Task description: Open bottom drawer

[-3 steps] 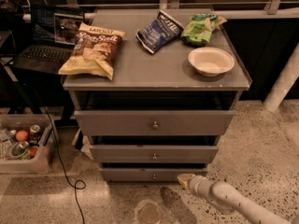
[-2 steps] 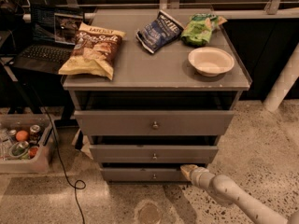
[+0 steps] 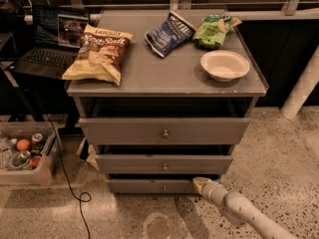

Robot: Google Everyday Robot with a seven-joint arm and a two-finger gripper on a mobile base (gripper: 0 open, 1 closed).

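Note:
The grey cabinet has three drawers, all standing slightly out from the frame. The bottom drawer [image 3: 149,186] is the lowest and narrowest, with a small round knob [image 3: 164,187] at its centre. The gripper [image 3: 200,183] comes in from the lower right on a pale arm [image 3: 239,212] and sits at the right end of the bottom drawer's front, a little right of the knob. Above it are the middle drawer [image 3: 163,164] and the top drawer [image 3: 164,131].
On the cabinet top [image 3: 149,76] lie a yellow chip bag [image 3: 99,54], a blue bag [image 3: 167,33], a green bag [image 3: 213,30] and a white bowl [image 3: 225,65]. A laptop [image 3: 50,44] stands at left, a bin of cans [image 3: 22,153] and a cable [image 3: 70,183] on the floor.
The gripper has moved only a little, staying at the right end of the bottom drawer's front. The drawers have not visibly moved.

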